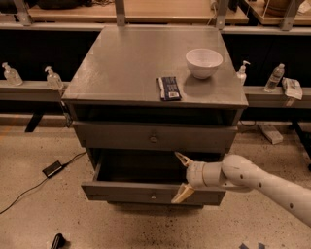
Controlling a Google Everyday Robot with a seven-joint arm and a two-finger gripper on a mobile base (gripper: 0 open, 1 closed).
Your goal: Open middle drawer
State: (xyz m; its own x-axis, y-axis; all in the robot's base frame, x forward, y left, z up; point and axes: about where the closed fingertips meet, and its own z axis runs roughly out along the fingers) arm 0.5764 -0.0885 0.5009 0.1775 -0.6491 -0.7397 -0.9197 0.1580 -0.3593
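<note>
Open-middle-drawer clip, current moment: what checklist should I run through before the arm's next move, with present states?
1. Middle drawer pulled out: ok.
2. Upper drawer shut: ok.
3. Gripper at the right part of the middle drawer's front, fingers spread open: ok.
4. Fingers free of the drawer front: cannot tell.
5. White bowl upright on the cabinet top: ok.

This was a robotics lab or workshop — a speckled concrete floor (43,214), wooden workbenches (160,9) on metal legs behind, pump bottles (53,79) on a ledge (29,90), a loose cable (52,168) on the floor. A robot's gripper (181,177), fingers spread, sat at the front of a grey drawer cabinet (136,63).
</note>
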